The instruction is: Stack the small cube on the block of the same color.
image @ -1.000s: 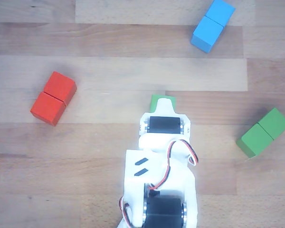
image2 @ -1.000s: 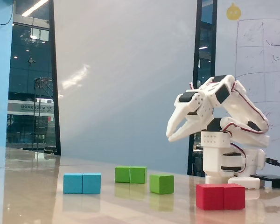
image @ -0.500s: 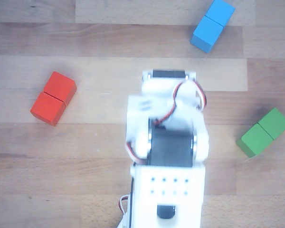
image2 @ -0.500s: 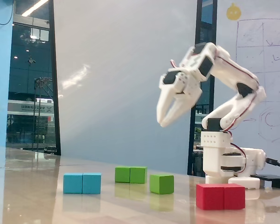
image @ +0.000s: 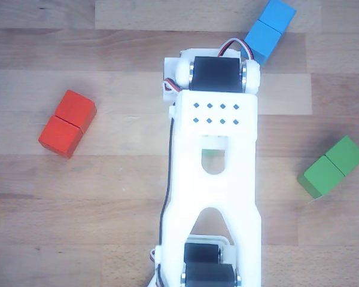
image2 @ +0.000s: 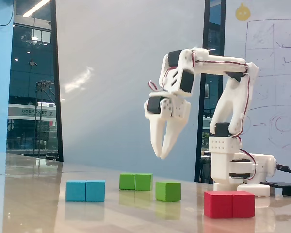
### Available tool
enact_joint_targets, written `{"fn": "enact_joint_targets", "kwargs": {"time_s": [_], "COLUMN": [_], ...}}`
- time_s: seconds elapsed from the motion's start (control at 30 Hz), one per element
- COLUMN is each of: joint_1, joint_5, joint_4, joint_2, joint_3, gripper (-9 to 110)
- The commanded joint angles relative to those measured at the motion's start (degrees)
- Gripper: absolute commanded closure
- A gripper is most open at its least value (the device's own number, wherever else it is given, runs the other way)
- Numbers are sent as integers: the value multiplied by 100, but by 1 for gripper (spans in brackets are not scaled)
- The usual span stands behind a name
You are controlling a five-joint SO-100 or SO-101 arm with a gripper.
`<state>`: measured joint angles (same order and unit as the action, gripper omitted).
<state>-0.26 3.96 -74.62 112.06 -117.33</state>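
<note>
- In the fixed view the white arm (image2: 223,82) reaches out from its base at the right, with the gripper (image2: 161,154) pointing straight down, high above the table (image2: 48,204)
- Its two fingers taper together toward the tips with only a thin gap between them, and there is nothing between them; the pincer looks narrow, close to shut
- The small cube (image2: 168,191) sits flat on the table, below the gripper and slightly to the right of its tips, well clear of them
- In the other view, which looks down from above, the arm covers the middle of the picture and only a sliver of the small cube (image: 210,153) shows through an opening in the white link; the gripper itself is not visible there
- The block (image2: 136,181) lies on the table just behind and to the left of the small cube in the fixed view, apart from it
- From above the block (image: 332,166) lies at the right edge, set diagonally, well apart from the arm
- A blue block (image2: 85,190) lies at the left in the fixed view; from above the blue block (image: 269,30) sits at the top, its lower corner hidden behind the arm's motor housing
- A red block (image2: 229,204) lies nearest the camera at the right in the fixed view, in front of the arm's base; from above the red block (image: 67,124) lies at the left, diagonal, alone on the wood
</note>
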Motion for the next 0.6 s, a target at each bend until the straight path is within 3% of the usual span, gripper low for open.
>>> {"fn": "enact_joint_targets", "kwargs": {"time_s": [0.0, 0.57], "joint_1": [18, 26], "joint_5": [0, -26], "joint_4": [-53, -62], "joint_2": [-185, -1055], "joint_3": [554, 545], "gripper": [101, 101]}}
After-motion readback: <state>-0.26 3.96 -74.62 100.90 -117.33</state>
